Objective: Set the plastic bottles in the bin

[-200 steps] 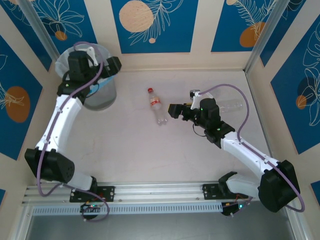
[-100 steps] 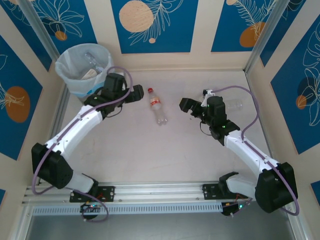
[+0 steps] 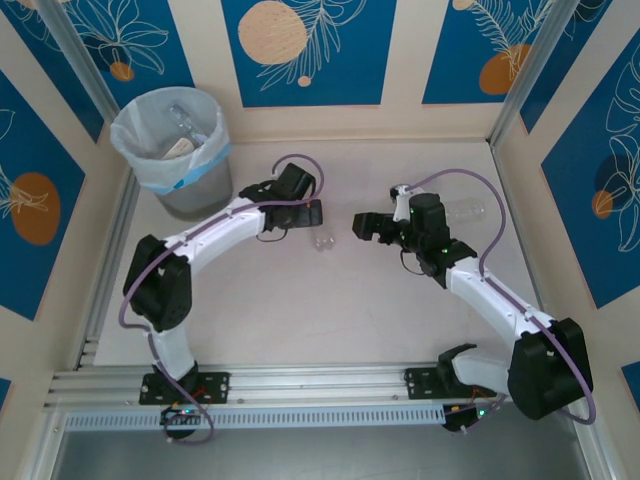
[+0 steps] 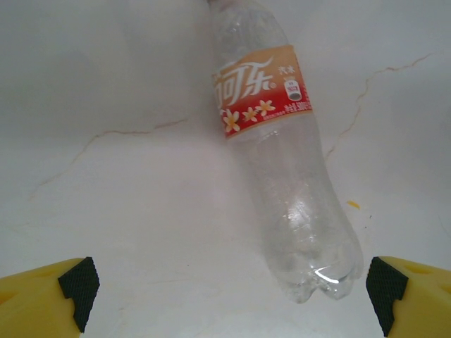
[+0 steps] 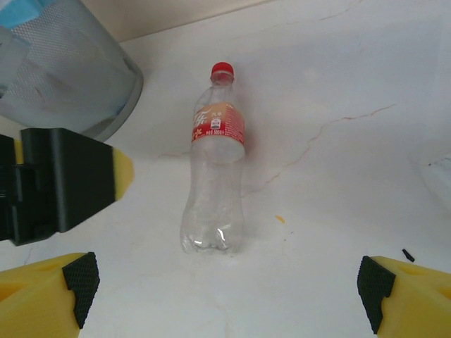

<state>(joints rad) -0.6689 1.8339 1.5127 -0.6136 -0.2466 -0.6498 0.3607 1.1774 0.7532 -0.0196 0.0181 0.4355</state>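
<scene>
The left tool (image 3: 305,213) and the right tool (image 3: 362,225), both spread wide and empty, bracket one red-capped plastic bottle (image 5: 215,176) lying on the white surface (image 3: 300,310). A second clear bottle (image 3: 468,210) lies beyond the right arm. At far left, one grey bin (image 3: 200,190) holds at least one more bottle (image 3: 183,118).

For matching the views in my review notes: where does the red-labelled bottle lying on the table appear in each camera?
Top external: bottle at centre, mostly under the left arm, base showing.
Left wrist: bottle upper centre-right, base nearest the camera.
Right wrist: bottle at centre, red cap farthest.
Shared landmark: the bin, upper left in the top external and right wrist views.
</scene>
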